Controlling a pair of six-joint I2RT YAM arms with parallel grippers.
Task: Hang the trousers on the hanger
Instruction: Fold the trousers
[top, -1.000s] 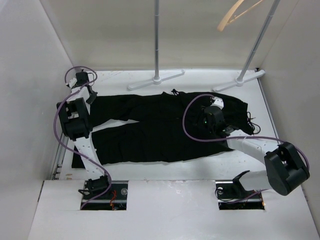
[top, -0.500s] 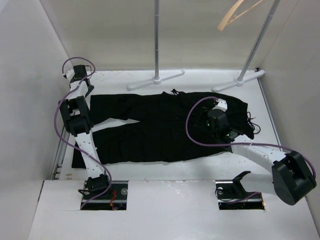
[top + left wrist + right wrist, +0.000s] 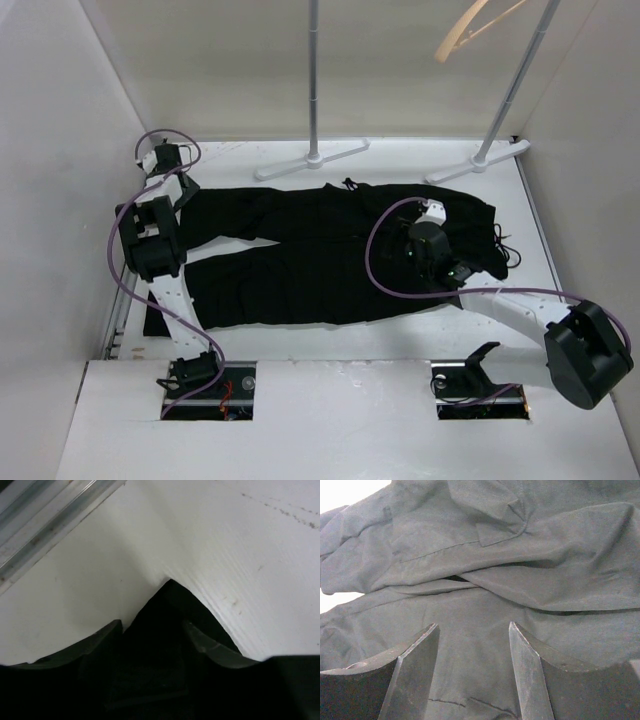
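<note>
The black trousers (image 3: 300, 270) lie flat on the white table, legs to the left and waist to the right. The tan wooden hanger (image 3: 470, 28) hangs on the rack at the top right, far above them. My left gripper (image 3: 178, 190) is at the end of the far leg; in the left wrist view it (image 3: 150, 625) is open, with the fabric's corner (image 3: 167, 597) between its fingers. My right gripper (image 3: 415, 238) is over the waist end. In the right wrist view it (image 3: 472, 627) is open, close above the wrinkled fabric (image 3: 520, 555).
Two white rack poles (image 3: 313, 80) (image 3: 520, 75) rise from flat feet (image 3: 310, 158) (image 3: 480, 160) at the back of the table. White walls close in on the left, back and right. A metal rail (image 3: 45, 520) runs along the table's left edge.
My left gripper has opened at the end of the far trouser leg. My right gripper has shifted slightly left over the waist.
</note>
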